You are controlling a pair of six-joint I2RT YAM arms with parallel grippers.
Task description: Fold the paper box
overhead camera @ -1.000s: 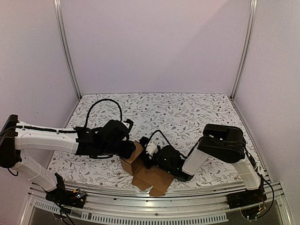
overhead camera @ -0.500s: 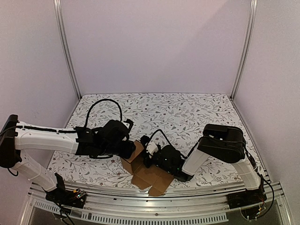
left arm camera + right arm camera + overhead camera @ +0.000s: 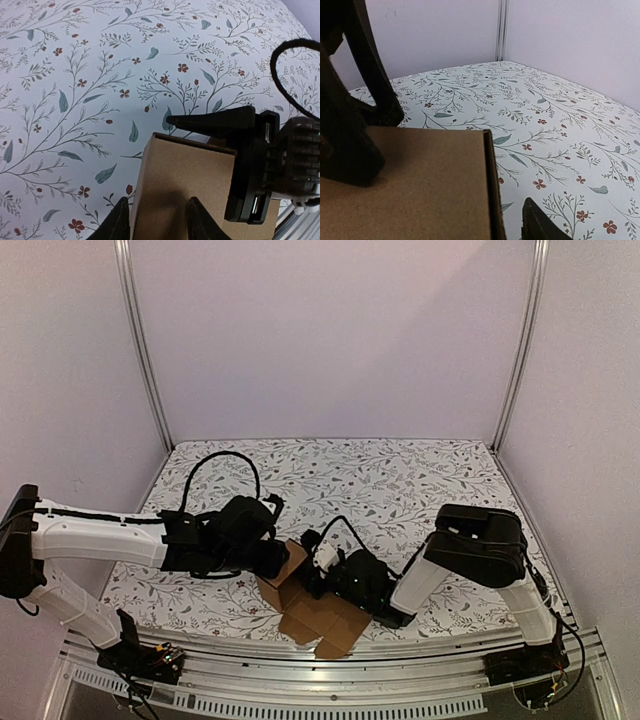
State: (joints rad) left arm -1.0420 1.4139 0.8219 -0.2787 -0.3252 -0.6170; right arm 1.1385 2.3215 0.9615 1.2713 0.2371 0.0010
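The paper box point(image 3: 322, 620) is a brown cardboard piece lying near the table's front edge, with one panel point(image 3: 291, 564) raised upright. My left gripper point(image 3: 279, 561) is at the left face of that panel. In the left wrist view its two fingertips point(image 3: 120, 221) stand apart against the panel point(image 3: 185, 175), so my left gripper point(image 3: 159, 221) is open. My right gripper point(image 3: 313, 576) is at the panel's other side and shows in the left wrist view point(image 3: 250, 165). In the right wrist view one fingertip point(image 3: 536, 226) stands clear of the panel's edge point(image 3: 489, 180). The other finger shows dark in front of the cardboard.
The floral tablecloth point(image 3: 400, 480) covers the table, with white walls and metal corner posts point(image 3: 145, 350) behind. The metal front rail point(image 3: 330, 680) runs just beyond the box's near flap. The left arm's black cable point(image 3: 215, 465) loops above its wrist.
Almost nothing. The right arm has shifted very slightly; the left arm and the raised panel hold their places.
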